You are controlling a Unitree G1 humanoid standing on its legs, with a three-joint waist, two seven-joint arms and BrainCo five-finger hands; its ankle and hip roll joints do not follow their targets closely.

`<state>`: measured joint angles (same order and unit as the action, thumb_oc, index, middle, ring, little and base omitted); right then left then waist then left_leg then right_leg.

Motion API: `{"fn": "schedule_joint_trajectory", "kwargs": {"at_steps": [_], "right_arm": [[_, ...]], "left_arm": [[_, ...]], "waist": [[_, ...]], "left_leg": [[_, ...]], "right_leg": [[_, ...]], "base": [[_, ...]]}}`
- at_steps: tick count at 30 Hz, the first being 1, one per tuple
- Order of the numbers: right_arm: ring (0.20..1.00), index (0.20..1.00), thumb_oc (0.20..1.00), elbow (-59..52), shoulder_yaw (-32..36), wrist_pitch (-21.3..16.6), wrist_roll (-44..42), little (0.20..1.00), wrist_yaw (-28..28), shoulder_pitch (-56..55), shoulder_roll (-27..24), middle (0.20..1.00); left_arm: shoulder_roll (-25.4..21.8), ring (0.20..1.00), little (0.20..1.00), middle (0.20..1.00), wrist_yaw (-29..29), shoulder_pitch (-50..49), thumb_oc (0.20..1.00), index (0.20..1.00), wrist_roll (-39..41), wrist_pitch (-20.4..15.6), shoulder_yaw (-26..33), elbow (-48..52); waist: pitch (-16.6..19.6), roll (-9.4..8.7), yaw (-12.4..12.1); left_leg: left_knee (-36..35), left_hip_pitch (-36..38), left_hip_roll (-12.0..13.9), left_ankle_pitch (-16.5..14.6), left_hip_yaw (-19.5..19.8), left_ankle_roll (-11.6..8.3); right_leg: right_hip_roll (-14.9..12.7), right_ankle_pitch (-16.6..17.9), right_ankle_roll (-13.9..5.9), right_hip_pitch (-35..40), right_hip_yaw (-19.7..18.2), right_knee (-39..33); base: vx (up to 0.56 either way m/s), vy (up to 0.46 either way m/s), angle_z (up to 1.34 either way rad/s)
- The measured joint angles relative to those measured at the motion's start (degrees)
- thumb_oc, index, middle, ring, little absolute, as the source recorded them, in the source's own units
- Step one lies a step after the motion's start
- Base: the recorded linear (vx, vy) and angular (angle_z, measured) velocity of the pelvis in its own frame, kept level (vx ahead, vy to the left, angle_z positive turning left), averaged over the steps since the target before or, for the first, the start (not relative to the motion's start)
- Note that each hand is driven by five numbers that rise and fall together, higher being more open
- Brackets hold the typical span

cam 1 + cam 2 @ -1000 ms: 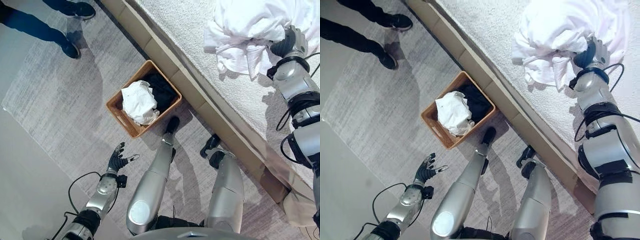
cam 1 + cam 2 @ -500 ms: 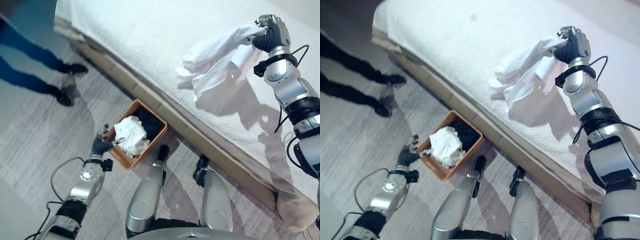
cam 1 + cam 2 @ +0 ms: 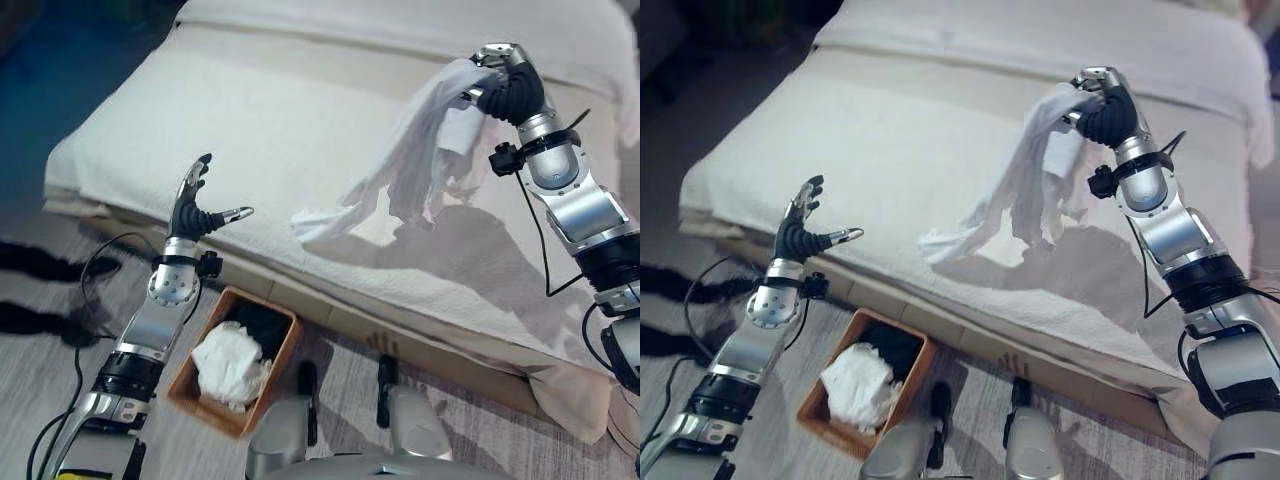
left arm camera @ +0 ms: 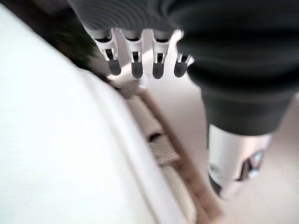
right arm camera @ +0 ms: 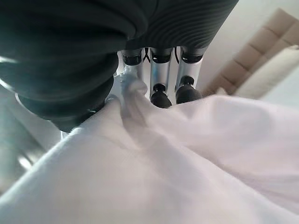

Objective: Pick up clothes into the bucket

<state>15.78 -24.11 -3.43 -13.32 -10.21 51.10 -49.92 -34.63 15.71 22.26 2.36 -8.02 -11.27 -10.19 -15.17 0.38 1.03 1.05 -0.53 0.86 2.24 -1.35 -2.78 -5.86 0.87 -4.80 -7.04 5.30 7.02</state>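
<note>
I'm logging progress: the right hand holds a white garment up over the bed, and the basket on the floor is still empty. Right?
Not quite. The basket already holds a white garment and a dark one, as the left eye view shows. The right hand does hold the white garment up over the bed.

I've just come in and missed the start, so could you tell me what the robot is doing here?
It is clearing clothes off the bed. The right hand is shut on a white garment, held up so that it hangs with its lower end trailing on the bed. The left hand is open and empty above the bed's edge. The basket on the floor already holds white and dark clothes.
</note>
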Motion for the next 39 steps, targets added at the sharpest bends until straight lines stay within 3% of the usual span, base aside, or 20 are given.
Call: {"fn": "schedule_joint_trajectory", "kwargs": {"at_steps": [3, 7, 11, 17, 25, 31, 34, 35, 36, 37, 39], "right_arm": [[0.2, 0.2, 0.2, -0.4, -1.2, 0.3, -1.6, 0.2, 1.5, 0.2, -0.2, 0.2], [0.2, 0.2, 0.2, -4.5, -4.0, 0.3, -5.8, 0.2, 4.6, 1.5, -0.2, 0.2], [0.2, 0.2, 0.2, -10.7, -6.7, -0.1, -10.3, 0.2, 7.1, 2.2, -0.2, 0.2], [0.2, 0.2, 0.2, -13.2, -8.9, -0.8, -13.4, 0.2, 8.9, 4.6, -0.2, 0.2], [0.2, 0.2, 0.2, -13.9, -12.4, -0.9, -14.7, 0.2, 10.0, 5.2, -0.3, 0.2], [0.2, 0.2, 0.2, -15.1, -13.7, -0.9, -15.5, 0.2, 10.1, 5.2, -0.3, 0.2], [0.2, 0.2, 0.2, -15.6, -13.9, -0.9, -15.5, 0.2, 10.1, 5.2, -0.3, 0.2], [0.2, 0.2, 0.2, -15.6, -13.9, -0.9, -15.6, 0.2, 10.1, 5.2, -0.3, 0.2], [0.2, 0.2, 0.2, -15.6, -14.2, -0.9, -15.6, 0.2, 10.1, 5.2, -0.3, 0.2], [0.2, 0.2, 0.2, -15.6, -14.4, -0.9, -15.6, 0.2, 10.1, 5.2, -0.3, 0.2], [0.2, 0.2, 0.2, -15.4, -14.7, -0.9, -15.9, 0.2, 10.1, 5.1, -0.2, 0.2]], "left_arm": [[0.6, 1.0, 1.0, 1.0, -0.5, 3.9, 1.0, 1.0, -1.8, 1.1, -2.3, 0.1], [1.6, 1.0, 1.0, 1.0, -1.7, 9.7, 1.0, 1.0, -3.0, 1.4, -9.5, -1.7], [5.1, 1.0, 1.0, 1.0, -3.3, 11.7, 1.0, 1.0, -3.9, 1.5, -13.5, -2.7], [7.1, 1.0, 1.0, 1.0, -6.7, 13.4, 1.0, 1.0, -2.5, 1.5, -18.4, -4.7], [7.2, 1.0, 1.0, 1.0, -14.9, 15.9, 1.0, 1.0, 16.7, 2.1, -28.2, -2.0], [10.1, 1.0, 1.0, 1.0, -16.8, 16.6, 1.0, 1.0, 27.4, 2.8, -31.1, -2.0], [11.1, 1.0, 1.0, 1.0, -17.9, 16.6, 1.0, 1.0, 37.5, 4.6, -32.9, -2.0], [11.1, 0.755, 0.755, 0.755, -18.2, 16.6, 0.755, 0.755, 39.4, 4.9, -33.0, -2.0], [11.0, 0.373, 0.373, 0.373, -19.0, 16.6, 0.373, 0.373, 44.7, 5.8, -33.5, -2.0], [11.0, 0.2, 0.2, 0.2, -19.2, 16.6, 0.2, 0.2, 46.3, 6.3, -33.6, -2.0], [10.9, 0.2, 0.2, 0.2, -20.0, 16.4, 0.2, 0.2, 49.5, 6.9, -33.5, -2.0]], "waist": [[1.9, -0.56, 1.5], [4.3, -0.7, 2.9], [6.2, -0.7, 4.2], [6.4, -0.65, 4.5], [6.8, -0.42, 4.6], [7.2, 0.26, 5.1], [7.5, 0.64, 5.4], [7.5, 0.68, 5.4], [7.6, 0.69, 5.6], [7.6, 0.7, 5.7], [7.6, 0.73, 5.8]], "left_leg": [[-1.1, 2.8, 1.0, -0.3, -0.2, -0.45], [-2.5, 5.9, 1.7, -0.4, -0.9, -0.62], [-2.7, 6.8, 1.9, -0.4, -1.6, -0.64], [-3.2, 6.8, 2.3, -0.4, -2.1, -0.65], [-3.3, 6.8, 2.2, -0.4, -2.4, -0.66], [-3.3, 6.9, 2.0, -0.4, -1.5, -0.66], [-3.3, 6.9, 1.9, -0.4, -1.0, -0.67], [-3.3, 6.9, 1.9, -0.4, -1.0, -0.67], [-3.3, 6.9, 1.9, -0.4, -0.9, -0.67], [-3.3, 7.0, 1.9, -0.4, -0.8, -0.67], [-3.3, 7.0, 1.8, -0.4, -0.5, -0.67]], "right_leg": [[1.0, 0.4, 0.16, 3.1, -0.1, -2.2], [1.9, 0.5, 0.22, 6.2, -0.3, -4.4], [2.2, 0.6, 0.48, 7.2, -1.0, -5.3], [2.7, 1.2, 0.51, 7.2, -1.5, -6.4], [2.6, 1.5, 0.64, 7.2, -1.4, -6.4], [2.4, 2.0, 0.88, 8.5, -0.5, -7.9], [2.3, 2.2, 0.85, 9.2, 0.1, -8.9], [2.3, 2.3, 0.83, 9.2, 0.1, -9.0], [2.3, 2.3, 0.82, 9.4, 0.2, -9.2], [2.3, 2.4, 0.83, 9.6, 0.3, -9.4], [2.3, 2.5, 0.83, 9.8, 0.5, -9.6]], "base": [[0.09, -0.012, -0.07], [0.07, -0.015, -0.09], [0.03, -0.02, -0.09], [0.0, -0.018, -0.04], [0.0, 0.0, 0.0], [0.01, 0.003, 0.08], [0.0, 0.002, 0.08], [0.0, 0.0, 0.0], [0.0, 0.002, 0.03], [0.0, 0.003, 0.05], [0.01, 0.005, 0.05]]}}
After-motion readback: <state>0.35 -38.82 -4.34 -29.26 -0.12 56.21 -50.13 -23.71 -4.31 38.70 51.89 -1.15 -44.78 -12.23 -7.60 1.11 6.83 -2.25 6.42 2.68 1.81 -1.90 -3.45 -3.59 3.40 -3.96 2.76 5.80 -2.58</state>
